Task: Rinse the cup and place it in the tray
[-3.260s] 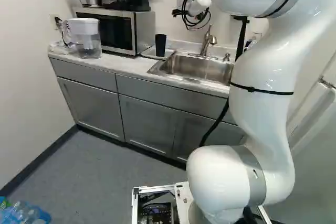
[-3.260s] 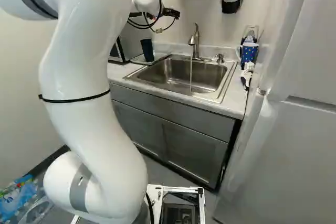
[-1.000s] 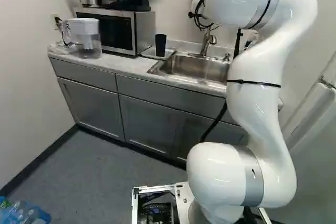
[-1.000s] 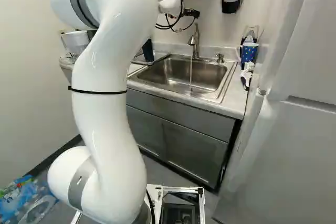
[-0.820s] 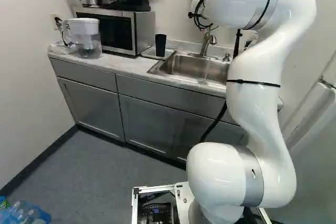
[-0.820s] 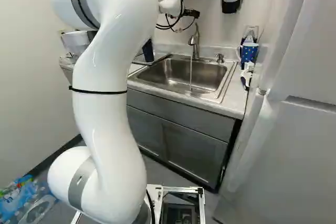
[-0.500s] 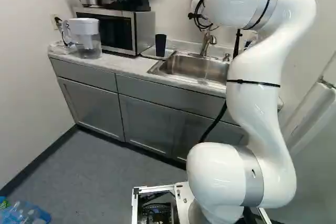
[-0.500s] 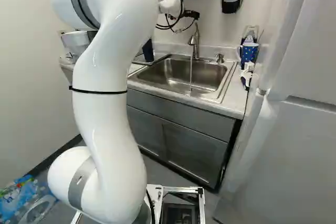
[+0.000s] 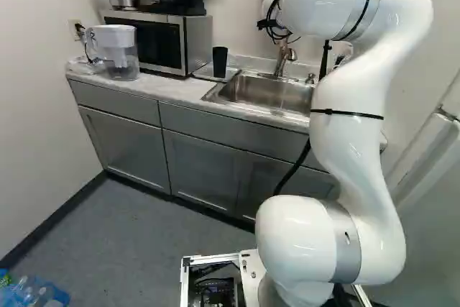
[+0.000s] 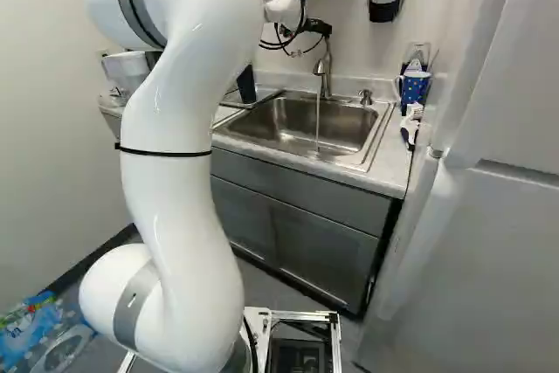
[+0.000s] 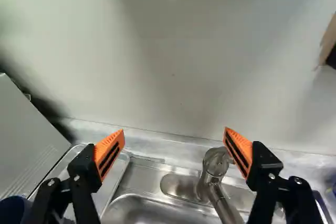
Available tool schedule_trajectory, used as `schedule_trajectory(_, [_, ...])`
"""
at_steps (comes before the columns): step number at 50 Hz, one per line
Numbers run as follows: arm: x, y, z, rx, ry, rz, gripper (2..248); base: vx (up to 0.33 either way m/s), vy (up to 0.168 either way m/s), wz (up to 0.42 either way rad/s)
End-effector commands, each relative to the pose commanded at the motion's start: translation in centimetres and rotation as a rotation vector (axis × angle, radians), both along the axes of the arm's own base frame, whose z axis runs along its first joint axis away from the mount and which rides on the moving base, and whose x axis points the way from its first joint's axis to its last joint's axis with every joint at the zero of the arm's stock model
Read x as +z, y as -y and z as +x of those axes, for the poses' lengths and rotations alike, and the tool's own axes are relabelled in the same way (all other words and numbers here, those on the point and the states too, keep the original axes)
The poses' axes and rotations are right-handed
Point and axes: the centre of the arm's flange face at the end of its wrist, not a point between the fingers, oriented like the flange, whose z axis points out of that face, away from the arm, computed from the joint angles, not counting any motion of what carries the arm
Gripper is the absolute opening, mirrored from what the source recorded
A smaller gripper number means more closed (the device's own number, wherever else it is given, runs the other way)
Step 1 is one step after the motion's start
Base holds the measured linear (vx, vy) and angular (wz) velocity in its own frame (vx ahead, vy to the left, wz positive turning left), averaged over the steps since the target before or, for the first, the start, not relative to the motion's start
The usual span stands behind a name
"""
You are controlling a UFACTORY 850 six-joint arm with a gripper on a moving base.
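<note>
1 cup (image 9: pixel 220 62) | 1 tray (image 9: pixel 204 72) | 1 sink (image 10: pixel 349 128) | 1 faucet (image 10: pixel 326 76) | 1 mug (image 10: pixel 415 88) | 2 fingers (image 11: pixel 109 153)

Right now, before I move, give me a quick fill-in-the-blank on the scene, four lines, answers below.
In the left base view, the tall dark cup on the flat metal tray stands to the ____ of the rectangular steel sink.
The black two-finger gripper with orange pads is ____ (open or shut).
The curved metal faucet is turned ____ (on or off).
The white-dotted mug beside the sink is mainly ____ in colour.

Missing words: left; open; on; blue.
</note>
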Motion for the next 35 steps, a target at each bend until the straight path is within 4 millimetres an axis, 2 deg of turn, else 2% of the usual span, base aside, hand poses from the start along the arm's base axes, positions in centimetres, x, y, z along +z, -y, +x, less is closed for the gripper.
schedule_trajectory(35, [-0.5, -0.1, -1.1, -0.003, -0.083, 0.017, 247, 0.0, 0.0, 0.0])
